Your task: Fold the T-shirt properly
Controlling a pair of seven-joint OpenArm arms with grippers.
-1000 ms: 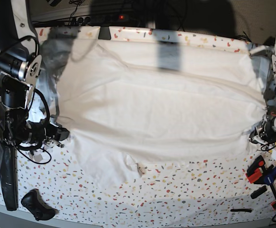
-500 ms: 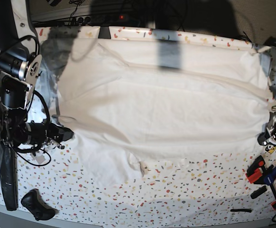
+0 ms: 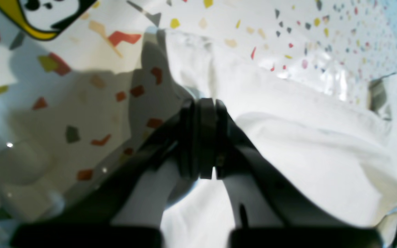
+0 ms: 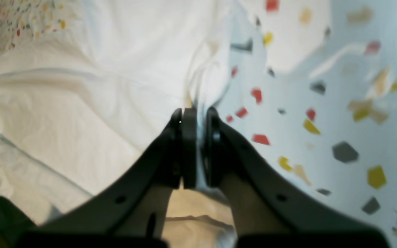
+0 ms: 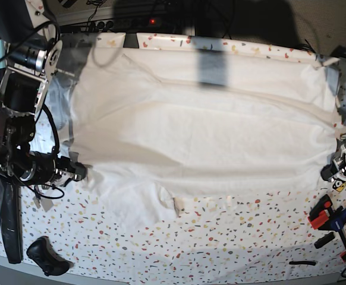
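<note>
White tabletop (image 5: 220, 237) with coloured speckles. T-shirt (image 5: 203, 136) lies spread directly on it, spanning from the right gripper (image 5: 81, 172) to the left gripper (image 5: 335, 172). Orange-and-black clamps (image 5: 330, 217) rest just beside the left gripper; a black object (image 5: 47, 255) lies near the right gripper.

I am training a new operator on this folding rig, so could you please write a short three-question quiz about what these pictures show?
1. True or false: the T-shirt lies spread across the speckled tabletop, not folded into a small stack.
2. What does the right gripper do?
A. Hangs open above the cloth
B. Pinches white cloth between closed jaws
C. Holds a clamp
3. Fill in: the left gripper is closed on the ____ of the shirt.

Key
1. True.
2. B.
3. Edge: in the left wrist view the jaws pinch the cloth where it meets bare tabletop.
</note>
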